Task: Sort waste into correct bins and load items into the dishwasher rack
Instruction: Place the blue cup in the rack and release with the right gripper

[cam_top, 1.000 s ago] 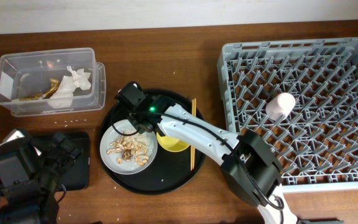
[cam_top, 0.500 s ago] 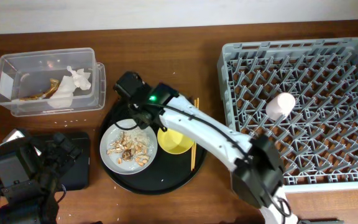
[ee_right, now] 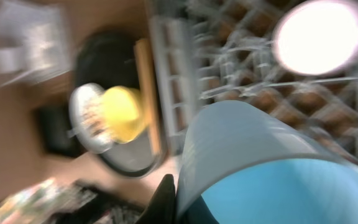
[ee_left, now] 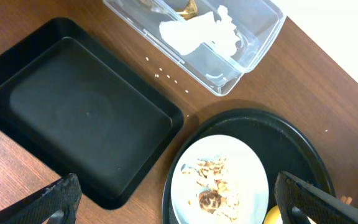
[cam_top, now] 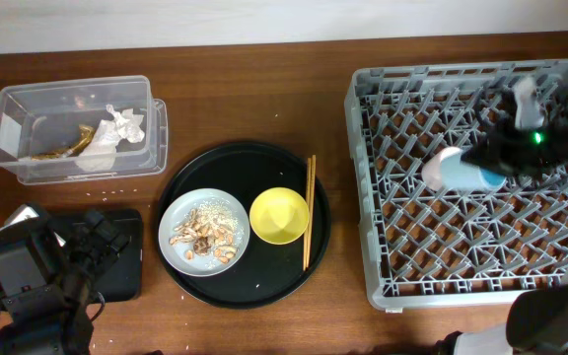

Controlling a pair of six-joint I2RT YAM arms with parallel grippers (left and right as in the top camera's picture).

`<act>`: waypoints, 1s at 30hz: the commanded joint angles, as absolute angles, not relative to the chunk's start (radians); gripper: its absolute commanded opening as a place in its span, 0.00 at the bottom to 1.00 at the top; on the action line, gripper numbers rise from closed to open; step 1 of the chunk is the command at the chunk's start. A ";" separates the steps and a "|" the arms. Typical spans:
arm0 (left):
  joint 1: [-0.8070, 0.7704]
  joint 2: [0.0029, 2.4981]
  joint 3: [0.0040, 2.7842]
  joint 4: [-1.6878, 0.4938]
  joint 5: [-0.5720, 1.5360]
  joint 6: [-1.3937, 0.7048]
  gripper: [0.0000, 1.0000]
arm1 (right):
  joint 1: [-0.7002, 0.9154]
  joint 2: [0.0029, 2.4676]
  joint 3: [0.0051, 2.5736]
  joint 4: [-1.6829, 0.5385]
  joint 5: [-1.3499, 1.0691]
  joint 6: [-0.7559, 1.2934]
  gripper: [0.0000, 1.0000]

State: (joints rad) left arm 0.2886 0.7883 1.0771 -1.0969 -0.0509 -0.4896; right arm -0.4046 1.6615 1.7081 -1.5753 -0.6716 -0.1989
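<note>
The light-blue cup (cam_top: 473, 177) is gripped by the right gripper (cam_top: 496, 168) over the dishwasher rack (cam_top: 402, 266) at the bench's right edge, just beside the pink cup (cam_top: 440, 166). Rack loading is judged in hand; lowering between pegs, then release, is called for. The left gripper (ee_left: 180, 202) is held open, front-left corner.

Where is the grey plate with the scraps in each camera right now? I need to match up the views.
Overhead: plate left of centre, in the left half of the round black tray.
Left wrist: plate at bottom centre, cut by the lower edge.
Right wrist: plate blurred, left of centre, partly behind the yellow bowl.
Shared landmark: the round black tray under it.
</note>
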 commanded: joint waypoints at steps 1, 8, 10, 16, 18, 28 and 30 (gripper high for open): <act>0.290 0.788 1.078 -1.094 -0.044 -0.484 0.99 | -0.446 1.662 1.466 -1.556 -1.192 -0.592 0.04; 0.290 0.788 1.078 -1.094 -0.044 -0.484 0.99 | -0.399 1.883 1.197 -1.353 -1.375 -0.595 0.04; 0.290 0.788 1.078 -1.094 -0.044 -0.484 0.99 | -0.402 1.943 1.191 -1.345 -1.324 -0.595 0.04; 0.290 0.788 1.078 -1.094 -0.044 -0.484 0.99 | -0.484 1.920 1.190 -1.436 -1.171 -0.578 0.04; 0.290 0.788 1.078 -1.094 -0.044 -0.484 0.99 | -0.506 1.887 1.191 -1.436 -1.115 -0.540 0.05; 0.290 0.788 1.078 -1.094 -0.044 -0.484 0.99 | -0.506 1.768 1.266 -1.375 -0.638 -0.166 0.21; 0.290 0.788 1.078 -1.094 -0.044 -0.484 0.99 | -0.505 1.716 1.298 -1.376 -0.498 -0.060 0.20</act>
State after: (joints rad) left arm 0.2886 0.7883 1.0771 -1.0966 -0.0509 -0.4896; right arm -0.5026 1.7569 1.2850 -1.3796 -0.8215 -0.1886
